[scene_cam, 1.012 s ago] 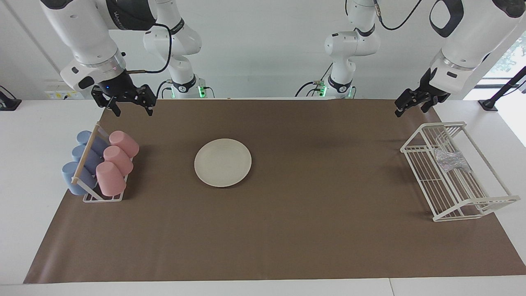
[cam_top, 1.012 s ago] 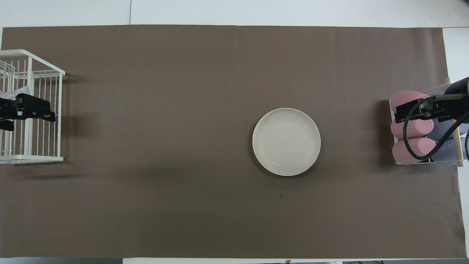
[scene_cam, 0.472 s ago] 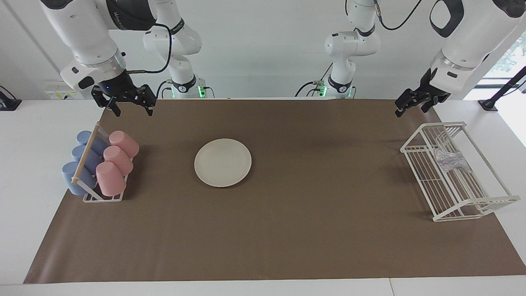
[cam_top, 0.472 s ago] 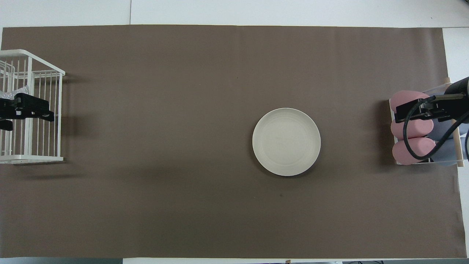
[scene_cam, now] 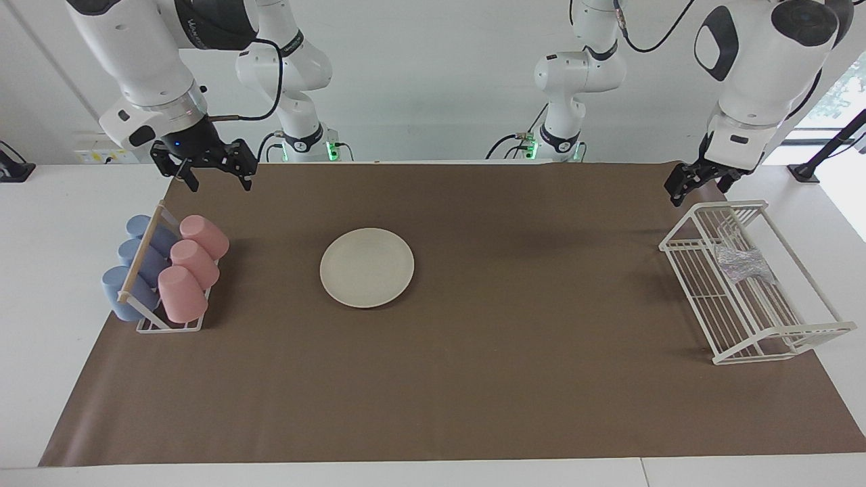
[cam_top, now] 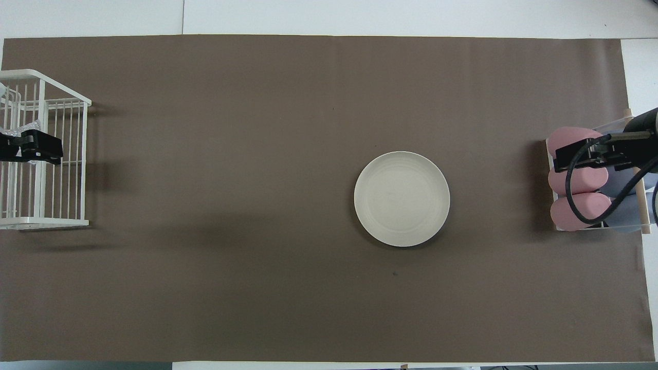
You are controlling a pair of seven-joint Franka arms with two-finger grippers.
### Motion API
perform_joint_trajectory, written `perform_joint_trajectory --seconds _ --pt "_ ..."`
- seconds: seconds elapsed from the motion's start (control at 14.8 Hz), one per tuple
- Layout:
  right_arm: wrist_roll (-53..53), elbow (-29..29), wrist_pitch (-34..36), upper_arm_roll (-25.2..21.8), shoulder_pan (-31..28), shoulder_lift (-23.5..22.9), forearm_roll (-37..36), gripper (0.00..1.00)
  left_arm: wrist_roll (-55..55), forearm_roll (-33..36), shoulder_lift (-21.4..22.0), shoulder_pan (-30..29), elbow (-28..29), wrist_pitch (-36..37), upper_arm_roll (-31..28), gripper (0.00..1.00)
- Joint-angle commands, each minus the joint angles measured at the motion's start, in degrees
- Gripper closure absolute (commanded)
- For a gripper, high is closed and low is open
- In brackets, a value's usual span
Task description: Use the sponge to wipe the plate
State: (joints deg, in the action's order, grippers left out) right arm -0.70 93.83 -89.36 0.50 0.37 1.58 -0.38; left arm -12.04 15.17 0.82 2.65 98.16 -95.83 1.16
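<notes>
Your left pincer (scene_cam: pixel 685 186) hangs in the air over the middle of the white wire rack (scene_cam: pixel 778 331), with its fingers apart and nothing between them. The small silvery-grey glittery sponge (scene_cam: pixel 743 262) lies inside this rack, at the left arm's end of the table (scene_cam: pixel 40 325). Your right pincer (scene_cam: pixel 215 177) waits, also spread and empty, above the rack with pink and blue cups (scene_cam: pixel 183 292). The round cream-white plate (scene_cam: pixel 367 267) rests on the brown mat (scene_cam: pixel 473 379), between the two racks and closer to the cups.
</notes>
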Motion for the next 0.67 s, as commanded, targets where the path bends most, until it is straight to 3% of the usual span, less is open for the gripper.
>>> perform_joint_trajectory --seconds 0.0,0.34,0.61 --pt "1.3 -0.2 0.0 0.5 -0.2 0.0 -1.2 0.0 -3.5 8.8 -1.0 1.6 4.9 -5.1 -0.4 0.0" --pt "1.2 -0.1 0.0 0.5 -0.2 0.0 -1.2 0.0 -13.1 21.0 -9.3 3.2 5.4 -10.9 -0.4 0.0" --pt "0.8 0.6 -0.1 0.5 0.0 0.3 -1.2 0.0 -13.1 32.1 -10.3 2.5 10.7 -15.4 -0.5 0.0"
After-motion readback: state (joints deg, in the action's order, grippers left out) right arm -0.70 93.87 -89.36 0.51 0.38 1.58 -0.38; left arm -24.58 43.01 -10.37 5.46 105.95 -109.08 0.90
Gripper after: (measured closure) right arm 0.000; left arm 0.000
